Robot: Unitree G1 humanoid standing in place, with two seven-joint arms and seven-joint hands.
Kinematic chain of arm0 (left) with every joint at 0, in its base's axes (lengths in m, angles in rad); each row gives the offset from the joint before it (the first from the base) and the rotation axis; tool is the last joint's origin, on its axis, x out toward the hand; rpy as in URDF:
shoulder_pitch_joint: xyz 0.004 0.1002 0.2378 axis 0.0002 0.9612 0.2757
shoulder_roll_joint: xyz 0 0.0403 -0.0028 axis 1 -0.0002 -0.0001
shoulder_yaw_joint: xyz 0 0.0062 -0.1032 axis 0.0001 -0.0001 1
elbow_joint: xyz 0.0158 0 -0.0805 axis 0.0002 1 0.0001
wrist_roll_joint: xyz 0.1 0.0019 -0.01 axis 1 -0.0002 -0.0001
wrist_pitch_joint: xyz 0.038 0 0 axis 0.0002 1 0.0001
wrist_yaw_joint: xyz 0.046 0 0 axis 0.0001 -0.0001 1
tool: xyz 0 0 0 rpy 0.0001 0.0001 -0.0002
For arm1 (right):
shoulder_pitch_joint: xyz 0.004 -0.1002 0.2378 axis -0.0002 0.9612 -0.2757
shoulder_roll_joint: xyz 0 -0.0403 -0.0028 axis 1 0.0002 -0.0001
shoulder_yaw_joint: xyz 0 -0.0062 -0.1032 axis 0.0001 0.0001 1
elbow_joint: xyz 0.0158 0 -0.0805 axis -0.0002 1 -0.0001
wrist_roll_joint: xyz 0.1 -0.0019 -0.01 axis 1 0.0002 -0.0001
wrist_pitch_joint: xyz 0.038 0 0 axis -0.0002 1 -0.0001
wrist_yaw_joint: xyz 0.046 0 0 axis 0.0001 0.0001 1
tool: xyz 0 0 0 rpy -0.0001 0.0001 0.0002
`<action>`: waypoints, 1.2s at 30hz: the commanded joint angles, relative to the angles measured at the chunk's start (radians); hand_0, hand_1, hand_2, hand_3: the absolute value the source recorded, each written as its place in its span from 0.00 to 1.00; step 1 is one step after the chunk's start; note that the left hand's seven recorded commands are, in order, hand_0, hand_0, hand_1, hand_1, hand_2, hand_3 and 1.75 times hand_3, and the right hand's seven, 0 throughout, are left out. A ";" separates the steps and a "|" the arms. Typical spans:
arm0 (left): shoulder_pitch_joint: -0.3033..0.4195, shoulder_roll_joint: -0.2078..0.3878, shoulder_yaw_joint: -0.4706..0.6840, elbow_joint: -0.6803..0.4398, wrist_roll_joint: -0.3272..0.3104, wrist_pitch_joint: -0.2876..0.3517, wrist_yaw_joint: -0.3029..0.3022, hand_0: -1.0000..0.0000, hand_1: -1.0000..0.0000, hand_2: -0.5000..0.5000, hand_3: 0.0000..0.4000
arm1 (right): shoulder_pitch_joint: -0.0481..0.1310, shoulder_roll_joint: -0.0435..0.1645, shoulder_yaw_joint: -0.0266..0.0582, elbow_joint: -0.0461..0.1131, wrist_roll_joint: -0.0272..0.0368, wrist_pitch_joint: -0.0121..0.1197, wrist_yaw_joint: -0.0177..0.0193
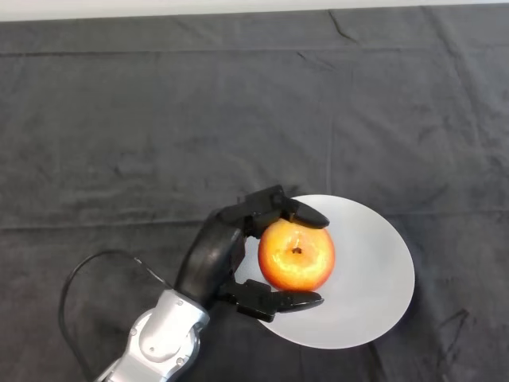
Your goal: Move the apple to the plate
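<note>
A red-and-yellow apple (296,255) sits over the left part of a white round plate (374,270), stem side up. My left hand (215,259) comes in from the lower left and is curled round the apple, with fingers (290,211) along its far side and the thumb (278,302) along its near side. Whether the apple rests on the plate or is held just above it I cannot tell.
The table is covered by a dark wrinkled cloth (159,135). The plate lies in the lower right of the view. A pale strip runs along the table's far edge (238,6).
</note>
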 commanded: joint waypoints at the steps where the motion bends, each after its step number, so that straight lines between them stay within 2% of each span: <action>1: -0.045 0.009 -0.032 0.046 0.010 -0.024 0.012 0.00 0.00 0.50 1.00 | -0.003 -0.021 -0.0061 -0.008 0.0001 0.003 -0.0049; 3: -0.056 0.011 -0.050 0.065 0.009 -0.025 0.018 0.02 0.00 0.51 1.00 | -0.003 -0.021 -0.0061 -0.008 0.0001 0.003 -0.0049; 4: -0.061 0.012 -0.059 0.075 0.009 -0.025 0.020 0.12 0.00 0.56 1.00 | -0.003 -0.021 -0.0061 -0.008 0.0001 0.003 -0.0049; 5: -0.066 0.014 -0.066 0.084 0.008 -0.025 0.022 0.28 0.02 0.63 0.98 | -0.003 -0.021 -0.0061 -0.008 0.0001 0.003 -0.0049; 6: -0.070 0.015 -0.072 0.091 0.007 -0.025 0.023 0.33 0.02 0.65 0.98 | -0.003 -0.021 -0.0061 -0.008 0.0001 0.003 -0.0048; 8: -0.077 0.017 -0.083 0.107 0.007 -0.026 0.027 0.56 0.08 0.74 0.92 | -0.003 -0.021 -0.0061 -0.008 0.0001 0.003 -0.0048; 9: -0.081 0.018 -0.089 0.116 0.008 -0.026 0.029 0.84 0.26 0.79 0.74 | -0.003 -0.021 -0.0061 -0.008 0.0001 0.003 -0.0047; 10: -0.083 0.019 -0.093 0.121 0.008 -0.027 0.031 1.00 0.45 0.77 0.55 | -0.003 -0.021 -0.0061 -0.007 0.0001 0.003 -0.0047; 11: -0.086 0.019 -0.099 0.128 0.010 -0.027 0.035 1.00 0.75 0.63 0.25 | -0.003 -0.021 -0.0061 -0.007 0.0001 0.003 -0.0047; 12: -0.089 0.020 -0.103 0.134 0.011 -0.026 0.038 1.00 1.00 0.50 0.00 | -0.003 -0.021 -0.0061 -0.007 0.0001 0.003 -0.0047; 25: -0.110 0.036 -0.126 0.174 0.008 -0.036 0.061 1.00 1.00 0.50 0.00 | -0.003 -0.021 -0.0061 -0.007 0.0001 0.004 -0.0042; 30: -0.113 0.069 -0.105 0.158 -0.008 -0.041 0.051 1.00 1.00 0.50 0.00 | -0.003 -0.021 -0.0061 -0.007 0.0001 0.004 -0.0040; 36: -0.105 0.114 -0.052 0.148 -0.031 -0.076 0.037 1.00 1.00 0.50 0.00 | -0.003 -0.021 -0.0061 -0.007 0.0001 0.004 -0.0038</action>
